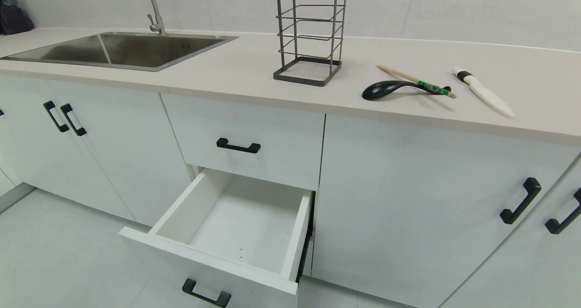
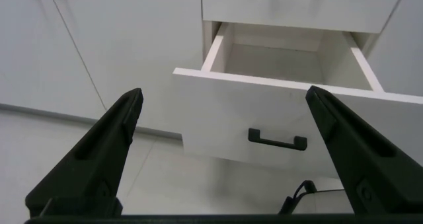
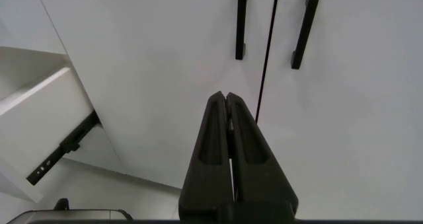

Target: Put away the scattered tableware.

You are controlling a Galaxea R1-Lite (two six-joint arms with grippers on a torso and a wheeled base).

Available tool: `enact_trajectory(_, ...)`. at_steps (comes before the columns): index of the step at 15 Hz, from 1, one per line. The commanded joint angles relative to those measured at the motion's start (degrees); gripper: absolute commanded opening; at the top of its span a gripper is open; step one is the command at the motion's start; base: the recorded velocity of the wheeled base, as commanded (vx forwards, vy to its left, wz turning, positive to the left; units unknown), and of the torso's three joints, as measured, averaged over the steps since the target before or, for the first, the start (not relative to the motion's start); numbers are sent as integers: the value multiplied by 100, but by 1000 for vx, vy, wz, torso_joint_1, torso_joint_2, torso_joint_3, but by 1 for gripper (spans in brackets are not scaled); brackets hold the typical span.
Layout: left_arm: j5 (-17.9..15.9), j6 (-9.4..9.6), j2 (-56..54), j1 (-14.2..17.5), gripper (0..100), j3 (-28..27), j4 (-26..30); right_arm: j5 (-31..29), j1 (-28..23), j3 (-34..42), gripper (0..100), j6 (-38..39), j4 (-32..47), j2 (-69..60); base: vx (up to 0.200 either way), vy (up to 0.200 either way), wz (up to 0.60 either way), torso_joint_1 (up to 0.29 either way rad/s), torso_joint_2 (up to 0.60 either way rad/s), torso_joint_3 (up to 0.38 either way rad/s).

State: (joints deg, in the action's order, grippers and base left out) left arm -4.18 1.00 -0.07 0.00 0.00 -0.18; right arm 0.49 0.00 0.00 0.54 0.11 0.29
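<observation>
Going from the left, the left end effector [image 2: 225,95] hangs low in front of the pulled-out drawer [image 1: 209,259]. Its fingers are spread wide with nothing between them, and they face the drawer's front panel and black handle [image 2: 277,141]. The drawer itself holds nothing yet.

Above it on the worktop [image 1: 254,72] stands a wire rack [image 1: 297,81], and all the tableware lies to the right of that rack, well apart from the drawer and higher than both end effectors. First comes the black spoon [image 1: 386,89], bowl to the left and handle running rightward along the worktop. The wooden chopsticks [image 1: 404,75] slant from back-left to front-right, and their front ends meet the tip of the spoon's handle. Just beside them, farther right, the white knife [image 1: 484,93] lies on a similar slant with its banded end toward the wall.

The right end effector [image 3: 226,98] has its fingers pressed together and holds nothing. It points at the cabinet doors with paired handles [image 3: 241,22] to the right of the drawer, below the tableware. We judge the right arm the nearer one. It would need to rise to worktop height, spread its fingers and close across a handle's long axis.
</observation>
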Motion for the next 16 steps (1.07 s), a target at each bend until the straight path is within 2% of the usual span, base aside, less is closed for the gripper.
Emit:
enact_trajectory(1,-4,-3,7,0,100,0,1,4,0,0,0,-1,-2,6,0,0,0,139,-95,-124)
enact_trajectory(3,23,-3,7,0,100,0,-8,4,0,0,0,-1,-2,6,0,0,0,49,-102,-71)
enact_trajectory(9,146,-38,7,0,100,0,-8,4,0,0,0,-1,-2,6,200,0,0,11,-117,-28)
enact_trajectory(16,146,-30,7,0,100,0,-8,-5,0,0,0,-10,-2,15,0,0,0,15,-51,-7)
